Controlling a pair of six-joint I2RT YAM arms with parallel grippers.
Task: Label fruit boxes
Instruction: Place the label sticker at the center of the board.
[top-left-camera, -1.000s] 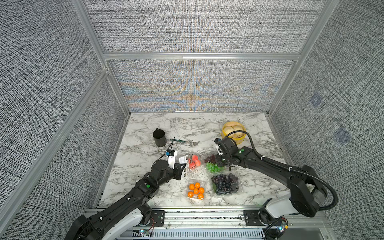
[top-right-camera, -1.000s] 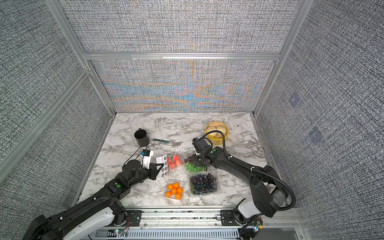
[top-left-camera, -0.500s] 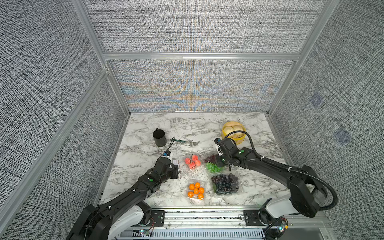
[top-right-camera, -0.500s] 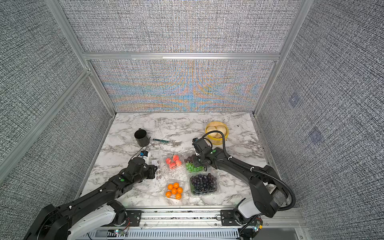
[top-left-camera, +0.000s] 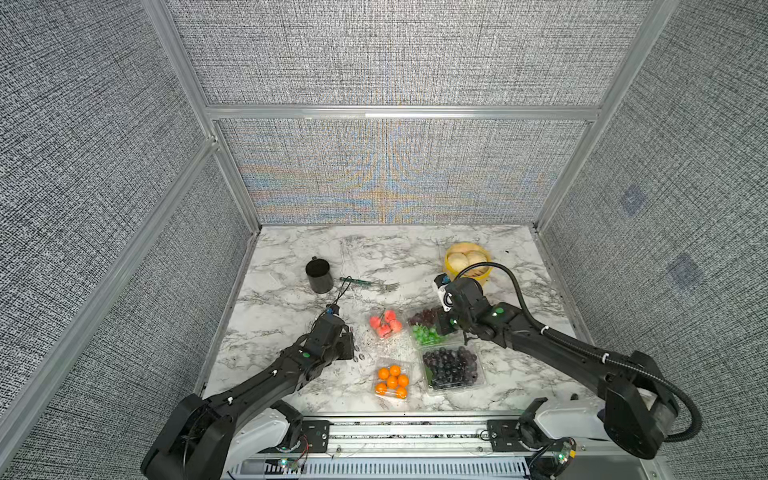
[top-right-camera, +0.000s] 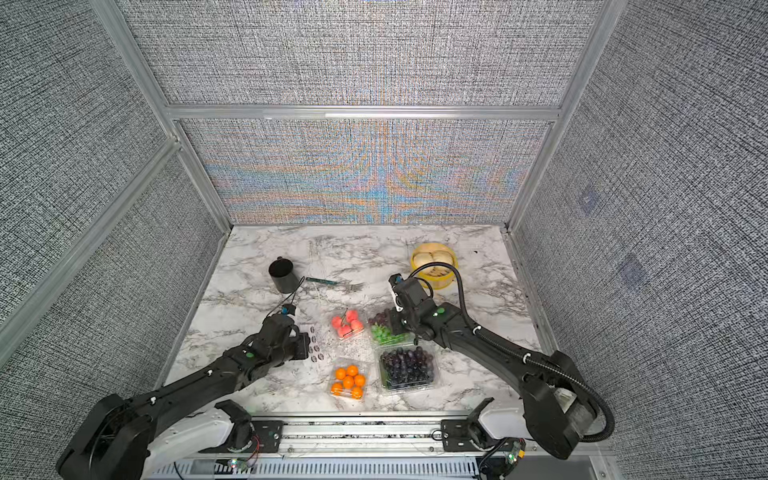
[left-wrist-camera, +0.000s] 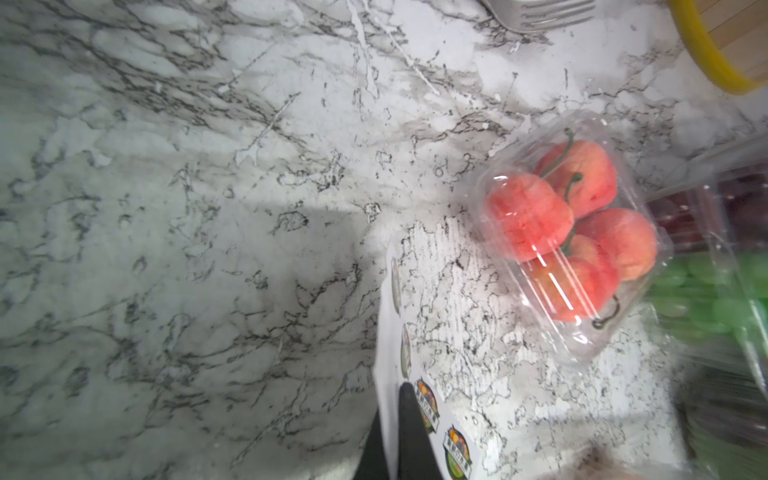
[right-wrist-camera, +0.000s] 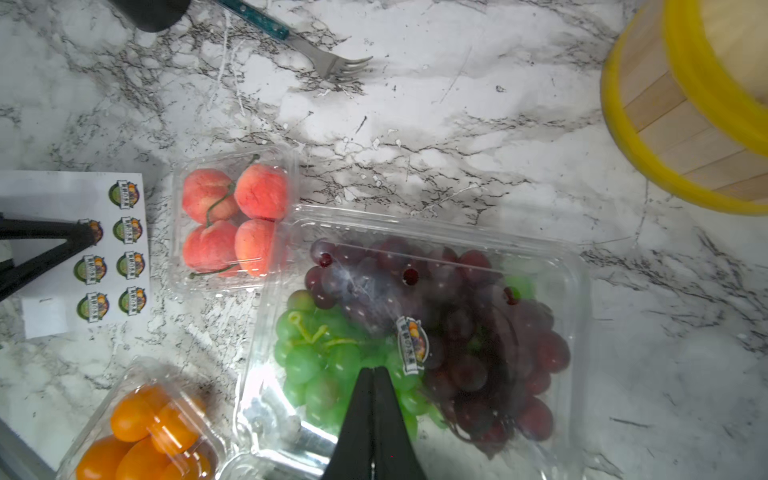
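Smoothing sticker (right-wrist-camera: 411, 345) onto mixed-grape box (right-wrist-camera: 478, 291) is advised, right gripper (right-wrist-camera: 373, 372) pressed together; sticker sheet (right-wrist-camera: 62, 195) is pinched by left gripper (right-wrist-camera: 88, 237).

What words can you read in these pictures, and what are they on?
Round stickers on the white sticker sheet: a white band of print, too blurred to read.
Sticker on the red-green grape box: same design, unreadable.
No other words or numbers show.
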